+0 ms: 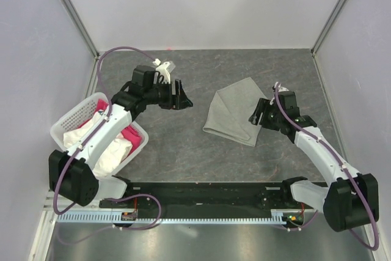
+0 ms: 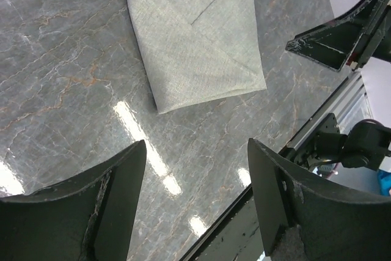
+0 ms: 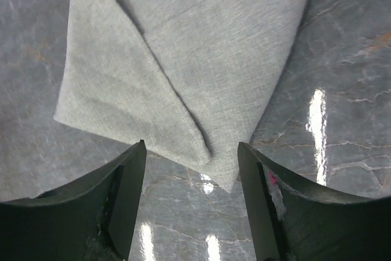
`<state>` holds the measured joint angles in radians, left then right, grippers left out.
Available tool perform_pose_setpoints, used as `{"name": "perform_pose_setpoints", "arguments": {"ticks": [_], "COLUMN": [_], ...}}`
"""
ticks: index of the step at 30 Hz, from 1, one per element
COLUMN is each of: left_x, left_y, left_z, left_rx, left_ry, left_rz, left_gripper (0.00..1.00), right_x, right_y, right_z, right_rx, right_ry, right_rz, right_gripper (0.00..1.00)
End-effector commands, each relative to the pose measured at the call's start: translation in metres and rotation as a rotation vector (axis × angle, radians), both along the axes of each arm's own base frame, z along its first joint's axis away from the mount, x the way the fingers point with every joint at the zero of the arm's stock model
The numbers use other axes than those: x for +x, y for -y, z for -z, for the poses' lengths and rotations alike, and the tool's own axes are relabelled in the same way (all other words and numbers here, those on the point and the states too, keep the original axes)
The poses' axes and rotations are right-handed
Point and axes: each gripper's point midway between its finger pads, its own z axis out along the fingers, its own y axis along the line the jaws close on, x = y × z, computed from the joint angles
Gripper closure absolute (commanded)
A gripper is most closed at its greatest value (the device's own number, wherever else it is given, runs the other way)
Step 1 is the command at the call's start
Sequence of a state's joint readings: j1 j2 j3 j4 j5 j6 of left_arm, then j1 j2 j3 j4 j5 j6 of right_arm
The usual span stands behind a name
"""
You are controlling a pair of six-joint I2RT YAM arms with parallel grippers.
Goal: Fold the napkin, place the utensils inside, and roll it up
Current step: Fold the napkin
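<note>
Roughly, the folded napkin [image 1: 235, 113] slants near-left to far-right.

**Grey-green on veined grey**

You are looking at a napkin [image 1: 235, 111] that is showing plain grey-green, finely woven, with no print. The table [image 1: 177, 151] is showing dark grey marbling with pale and rust veins. The basket [image 1: 66, 123] is reading white and latticed. The pink cloth [image 1: 129, 134] and white cloth [image 1: 116, 151] are both showing plain. The left gripper [image 2: 195, 143] and right gripper [image 3: 190, 145] are showing black, and the cables [image 1: 122, 50] purple.
</note>
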<state>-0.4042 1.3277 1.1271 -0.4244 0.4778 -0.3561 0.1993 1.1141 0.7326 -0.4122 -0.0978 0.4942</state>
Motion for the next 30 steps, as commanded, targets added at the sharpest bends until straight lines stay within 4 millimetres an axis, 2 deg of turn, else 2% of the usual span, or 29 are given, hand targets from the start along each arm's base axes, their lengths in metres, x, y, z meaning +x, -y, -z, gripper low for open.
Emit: {"name": "perform_pose_setpoints", "arguments": {"ticks": [1, 2, 5, 10, 20, 30], "left_x": [0.009, 0.008, 0.008, 0.008, 0.008, 0.009], "left_y": [-0.003, -0.004, -0.006, -0.007, -0.008, -0.008], "left_z": [-0.002, 0.002, 0.012, 0.016, 0.021, 0.026], "left_rx": [0.034, 0.041, 0.058, 0.062, 0.065, 0.064], "left_ry": [0.055, 0.047, 0.035, 0.027, 0.010, -0.008], "left_rz": [0.025, 0.024, 0.022, 0.022, 0.020, 0.016], "left_gripper": [0.26, 0.26, 0.26, 0.26, 0.26, 0.26], "right_x": [-0.015, -0.019, -0.024, -0.023, -0.019, -0.019], "right_y": [-0.017, -0.026, -0.036, -0.035, -0.042, -0.050], "right_z": [0.019, 0.023, 0.034, 0.047, 0.067, 0.074], "right_rx": [-0.079, -0.100, -0.181, -0.279, -0.283, -0.247], "right_ry": [-0.067, -0.074, -0.087, -0.129, -0.187, -0.190], "right_rz": [-0.160, -0.203, -0.272, -0.279, -0.276, -0.298], "right_gripper": [0.32, 0.33, 0.33, 0.32, 0.41, 0.52]}}
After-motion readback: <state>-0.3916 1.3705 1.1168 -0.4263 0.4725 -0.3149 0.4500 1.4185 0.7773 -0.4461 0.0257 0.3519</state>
